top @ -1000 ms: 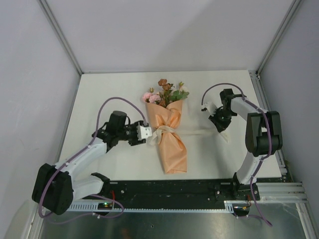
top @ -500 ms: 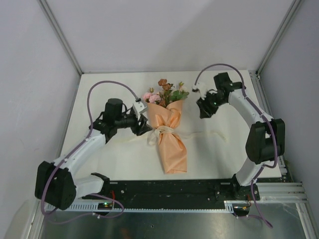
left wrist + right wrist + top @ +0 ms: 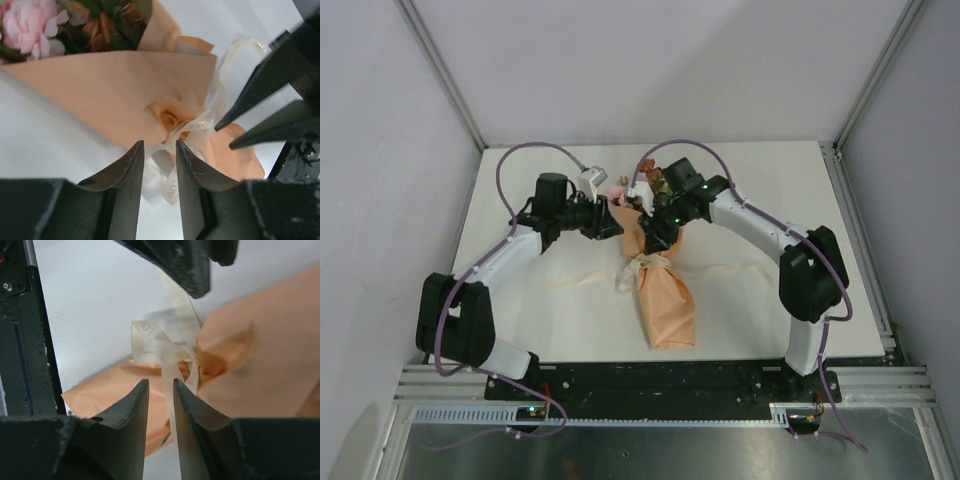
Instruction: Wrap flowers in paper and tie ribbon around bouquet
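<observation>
Top external view has the bouquet (image 3: 668, 305) lying on the desk (image 3: 520, 320), blooms pointing away from the arm bases. The wrapping step looks done: the paper (image 3: 110, 90) is folded into a cone around the flowers (image 3: 30, 25), whose pink and rust heads poke out of the bouquet's wide mouth. The ribbon (image 3: 725, 267) is already round the bouquet's waist, gathered there into a loose crossing (no view lets me tell whether it is a proper knot or only one turn). One tail trails over the desk to the right of the bouquet and a fainter one to its left. Both arms reach in over the bouquet's upper half. The left claw (image 3: 159, 147) sits just beside the waist on the bouquet's left, jaws a narrow slit apart, with a ribbon end showing in the slit. The right claw (image 3: 161, 384) comes at the waist from the other side, jaws likewise only a little apart, with a strand running down between them. Whether either one actually pinches its strand I cannot tell. In my judgement the task is well past halfway, and what is left is the tie itself: drawing the two ends tight and finishing a knot or bow, which the slack loops at the waist suggest is not yet done.
</observation>
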`<state>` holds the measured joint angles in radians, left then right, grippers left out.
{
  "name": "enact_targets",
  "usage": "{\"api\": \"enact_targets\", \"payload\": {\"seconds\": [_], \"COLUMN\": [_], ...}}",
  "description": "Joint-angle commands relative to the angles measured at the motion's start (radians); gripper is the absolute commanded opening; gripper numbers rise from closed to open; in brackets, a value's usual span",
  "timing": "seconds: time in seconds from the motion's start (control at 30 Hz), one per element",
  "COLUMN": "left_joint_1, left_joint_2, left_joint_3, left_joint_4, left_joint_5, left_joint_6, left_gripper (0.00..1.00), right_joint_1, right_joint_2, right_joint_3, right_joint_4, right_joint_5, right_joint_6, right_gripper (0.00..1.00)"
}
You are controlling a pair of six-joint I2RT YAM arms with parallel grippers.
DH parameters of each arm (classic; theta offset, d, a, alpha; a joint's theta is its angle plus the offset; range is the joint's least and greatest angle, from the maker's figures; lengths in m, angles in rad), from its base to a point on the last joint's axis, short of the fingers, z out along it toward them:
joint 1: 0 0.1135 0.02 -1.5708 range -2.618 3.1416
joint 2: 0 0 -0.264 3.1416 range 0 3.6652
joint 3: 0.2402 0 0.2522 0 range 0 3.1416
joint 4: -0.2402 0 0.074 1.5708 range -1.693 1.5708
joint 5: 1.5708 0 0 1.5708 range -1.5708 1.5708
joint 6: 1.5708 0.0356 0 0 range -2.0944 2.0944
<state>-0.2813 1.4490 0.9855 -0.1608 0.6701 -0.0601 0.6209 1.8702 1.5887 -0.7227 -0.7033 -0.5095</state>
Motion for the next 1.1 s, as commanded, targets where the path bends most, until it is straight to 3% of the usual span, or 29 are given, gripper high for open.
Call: {"api": "enact_targets", "payload": {"seconds": [0.0, 0.23, 0.5, 0.63, 0.83, 1.07], "left_joint_1": [0.041, 0.043, 0.043, 0.044, 0.040, 0.010], "left_joint_2": [0.053, 0.097, 0.121, 0.130, 0.155, 0.202], "left_joint_3": [0.024, 0.040, 0.046, 0.052, 0.078, 0.113], "left_joint_4": [-0.010, -0.015, -0.018, -0.020, -0.020, -0.030], "left_joint_5": [0.037, 0.049, 0.060, 0.074, 0.155, 0.204], "left_joint_6": [-0.121, -0.140, -0.139, -0.140, -0.162, -0.195], "left_gripper": [0.36, 0.35, 0.34, 0.32, 0.28, 0.21], "right_joint_1": [0.036, 0.033, 0.035, 0.028, 0.008, -0.012], "right_joint_2": [0.049, 0.136, 0.161, 0.140, 0.109, 0.050], "right_joint_3": [0.072, 0.098, 0.095, 0.090, 0.078, -0.002], "right_joint_4": [0.046, -0.014, -0.055, -0.063, -0.072, 0.011], "right_joint_5": [0.064, 0.155, 0.155, 0.119, 0.066, 0.021], "right_joint_6": [0.008, -0.033, -0.049, -0.056, -0.070, -0.051], "right_gripper": [0.31, 0.32, 0.34, 0.26, 0.02, 0.00]}}
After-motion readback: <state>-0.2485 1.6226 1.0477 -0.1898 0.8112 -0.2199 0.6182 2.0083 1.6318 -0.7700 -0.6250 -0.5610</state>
